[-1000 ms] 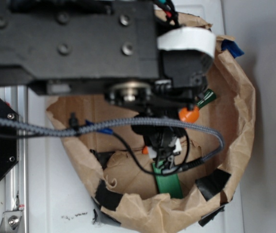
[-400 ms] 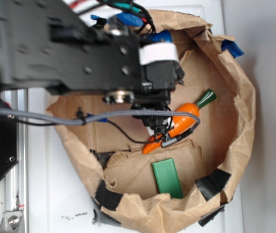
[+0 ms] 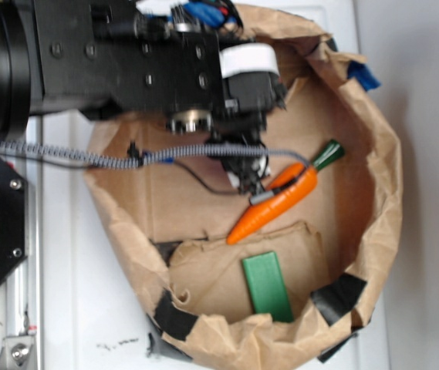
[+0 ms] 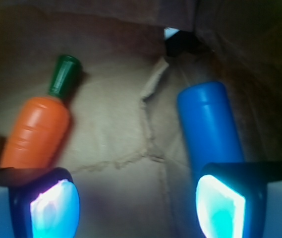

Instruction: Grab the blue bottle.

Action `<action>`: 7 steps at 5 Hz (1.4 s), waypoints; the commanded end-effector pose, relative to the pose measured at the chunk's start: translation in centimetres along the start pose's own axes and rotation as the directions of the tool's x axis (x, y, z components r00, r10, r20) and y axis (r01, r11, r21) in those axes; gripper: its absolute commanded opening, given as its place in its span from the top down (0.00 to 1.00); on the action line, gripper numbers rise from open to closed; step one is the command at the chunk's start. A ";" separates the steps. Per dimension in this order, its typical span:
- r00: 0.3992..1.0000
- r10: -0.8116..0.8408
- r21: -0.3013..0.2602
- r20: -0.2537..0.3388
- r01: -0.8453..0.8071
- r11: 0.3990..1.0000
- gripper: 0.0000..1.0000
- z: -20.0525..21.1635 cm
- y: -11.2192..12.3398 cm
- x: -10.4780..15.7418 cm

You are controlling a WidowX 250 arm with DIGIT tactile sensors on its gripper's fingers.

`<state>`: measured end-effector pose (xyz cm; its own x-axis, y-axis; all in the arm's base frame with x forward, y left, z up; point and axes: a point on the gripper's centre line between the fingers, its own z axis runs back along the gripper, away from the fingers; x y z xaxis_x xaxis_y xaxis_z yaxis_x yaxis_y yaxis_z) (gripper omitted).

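**Jaws spread over the paper basin, nothing gripped**

Jaws are seen spread wide in the wrist view, with nothing pinched between them; the gripper (image 4: 136, 206) shows two glowing pads, one finger (image 4: 51, 208) at lower left and the other at lower right. The blue bottle (image 4: 207, 126) is laid on the brown paper floor, its rounded end pointing up the picture and its lower part hidden behind the lower-right finger; whether it is touched by that finger cannot be told. To the left of the blue bottle, well apart from it across a torn paper seam, the orange carrot (image 4: 35, 131) is laid with its green top directed away from the jaws. Its lower end is covered by the lower-left finger.

From the exterior view, the gripper (image 3: 250, 177) is held low inside the brown paper basin (image 3: 385, 185), beneath the black arm (image 3: 126, 62). The orange carrot (image 3: 277, 204) is placed just beside the gripper tips, lying slantwise. Below the carrot, a flat green block (image 3: 267, 285) is set on the paper floor. The blue bottle is hidden by the arm in this view. The basin is carried by a white tabletop (image 3: 72, 308).
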<state>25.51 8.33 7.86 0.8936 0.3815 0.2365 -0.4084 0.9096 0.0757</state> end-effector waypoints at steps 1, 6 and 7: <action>0.999 0.030 0.029 0.032 -0.031 0.999 0.00 0.2 3.2 1.3; 0.965 -0.260 -0.014 0.005 0.260 0.965 0.00 -4.4 0.6 0.7; 0.963 -0.271 -0.016 0.000 0.271 0.963 0.00 -4.3 0.4 1.3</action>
<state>26.59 10.05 3.12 0.9708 0.1542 0.1837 -0.1781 0.9764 0.1217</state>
